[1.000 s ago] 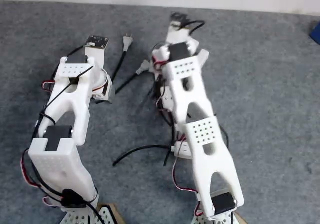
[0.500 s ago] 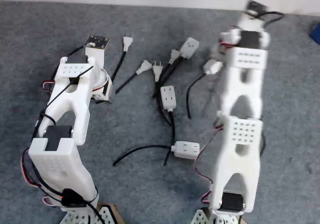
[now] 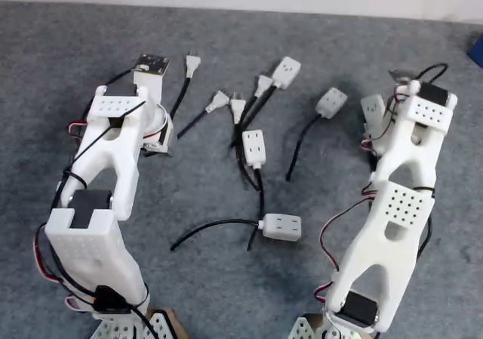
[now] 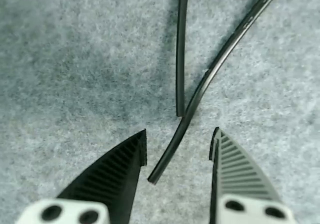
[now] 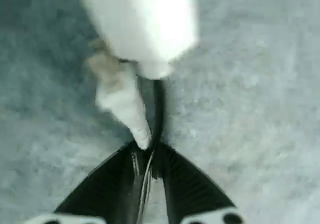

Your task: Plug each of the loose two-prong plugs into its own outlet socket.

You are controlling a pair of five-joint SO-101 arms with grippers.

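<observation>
Several white two-prong plugs (image 3: 219, 99) and white outlet sockets (image 3: 254, 148) on black cords lie scattered mid-carpet. My left gripper (image 4: 177, 144) is open just above the carpet, with two black cord ends (image 4: 181, 104) between its dark fingers (image 4: 125, 169). From above, it sits by the plug cords at the left (image 3: 164, 137). My right gripper (image 5: 147, 154) is shut on a white plug (image 5: 122, 107) beside a thin black cord (image 5: 159, 104). A blurred white socket block (image 5: 142, 24) lies just beyond the plug's brass prong. In the high view this gripper is at the far right (image 3: 375, 112).
Another socket (image 3: 330, 101) with a trailing cord lies just left of my right gripper. One more socket (image 3: 281, 226) sits between the two arms near the front. A small circuit board (image 3: 148, 63) is mounted at the end of the left arm. Grey carpet (image 3: 60, 67) covers the floor.
The right arm swung from the middle of the pile to the far right and drew back, carrying the white plug. A socket with its cord now lies uncovered. The left arm stayed still.
</observation>
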